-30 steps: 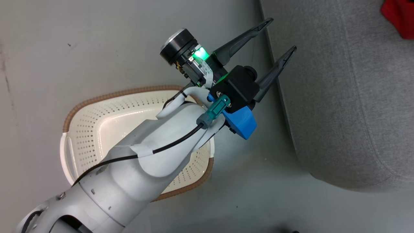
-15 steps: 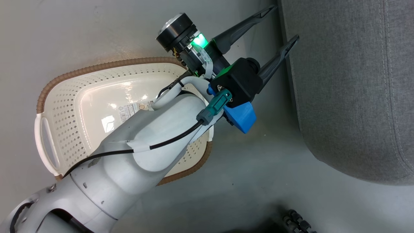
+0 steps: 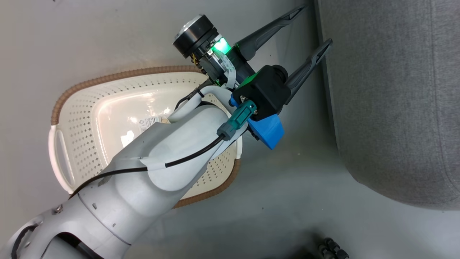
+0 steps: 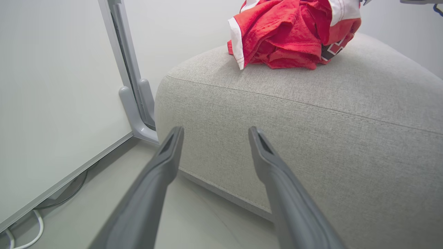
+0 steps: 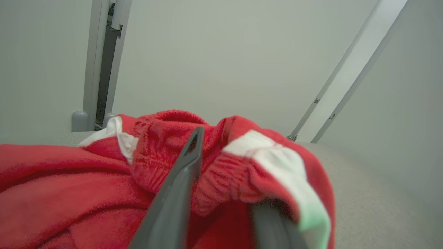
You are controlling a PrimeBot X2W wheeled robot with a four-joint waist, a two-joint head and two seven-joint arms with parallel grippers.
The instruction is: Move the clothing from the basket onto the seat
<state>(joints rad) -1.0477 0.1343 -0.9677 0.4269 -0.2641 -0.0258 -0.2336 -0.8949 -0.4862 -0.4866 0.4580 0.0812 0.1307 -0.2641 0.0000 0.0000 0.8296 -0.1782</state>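
Clothing [image 4: 287, 34] was seen heaped on the top of the seat [image 4: 311, 121], a crumpled red bundle with white trim and a scrap of black-and-white print at its right side. From the left gripper [image 4: 215, 130] the heap lay ahead and well above, towards the right of the wrist view. That gripper's fingers were held wide apart with nothing between them, pointing at the seat's grey flank low above the floor [image 3: 287, 201]. The right gripper [image 5: 225, 162] was set directly at the heap and was plainly the nearer of the two. Its fingers were likewise parted, with red cloth lying between them and a white-striped fold draped over one.

The coming move was judged to turn on that drape: a withdrawal would have to be made clear of the fold, or cloth could be dragged off the seat.

The tip of the covered finger was hidden under fabric, so a snag there could not be ruled out. The basket [image 3: 118, 76] was seen bare inside, but a good part of its floor was covered by the left forearm [image 3: 172, 154]. How the two garments were folded into one another could not be made out.
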